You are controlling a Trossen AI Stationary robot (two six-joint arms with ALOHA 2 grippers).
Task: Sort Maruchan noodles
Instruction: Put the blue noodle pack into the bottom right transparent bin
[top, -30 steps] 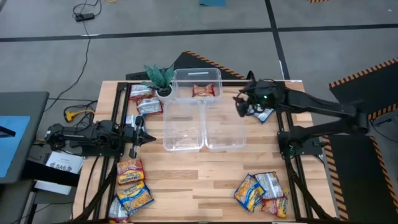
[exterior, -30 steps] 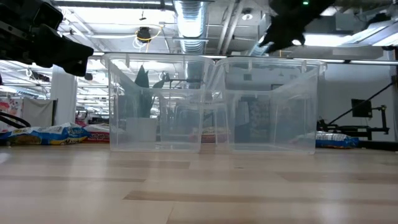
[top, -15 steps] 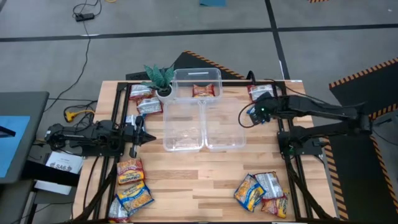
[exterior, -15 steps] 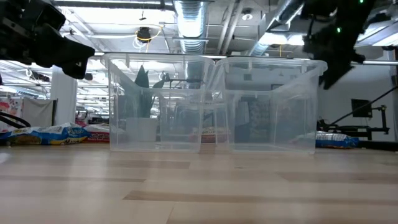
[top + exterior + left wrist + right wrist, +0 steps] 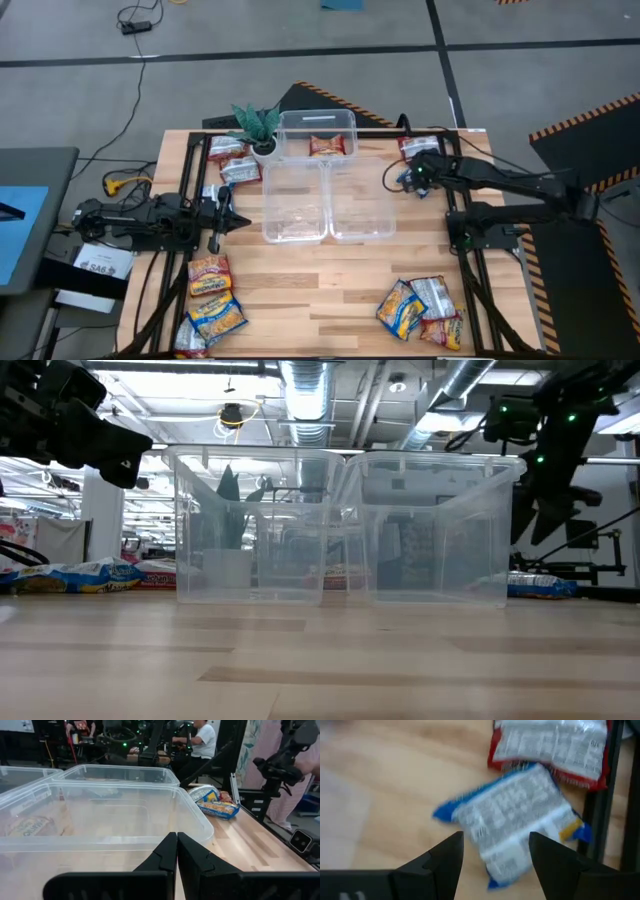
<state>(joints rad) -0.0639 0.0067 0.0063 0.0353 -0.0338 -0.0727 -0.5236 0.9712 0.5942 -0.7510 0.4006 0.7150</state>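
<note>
Blue-and-silver packet [image 5: 512, 815] edged in blue, with a yellow patch at one corner; beside it a red-and-silver packet [image 5: 552, 742] with dark print on silver. Yellow-orange packets [image 5: 212, 295] heaped at the near left; yellow, silver and red mixed in the near-right heap [image 5: 420, 310]. Clear bins [image 5: 325, 215] on pale striped wood table [image 5: 300, 290]. Green plant [image 5: 256, 122] in a white pot. Black fingers [image 5: 167, 857]

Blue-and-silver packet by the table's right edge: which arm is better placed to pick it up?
The right. Its open gripper hovers directly over the blue-and-silver packet, beside the red-and-silver packet. The left gripper waits shut across the clear bins.
</note>
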